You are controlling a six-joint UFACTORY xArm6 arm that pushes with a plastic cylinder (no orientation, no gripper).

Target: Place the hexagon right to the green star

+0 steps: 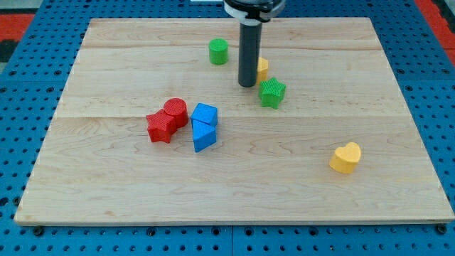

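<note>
The green star (272,92) lies on the wooden board, right of centre toward the view's top. A yellow block (262,68), apparently the hexagon, sits just above and left of the star and is partly hidden behind my rod. My tip (247,85) rests on the board right beside the yellow block, on its left, and just left of the green star.
A green cylinder (218,51) stands up-left of the tip. A red cylinder (175,111) and red star (161,127) touch left of centre, next to a blue block (205,114) and blue triangle (204,136). A yellow heart (345,157) lies at the lower right.
</note>
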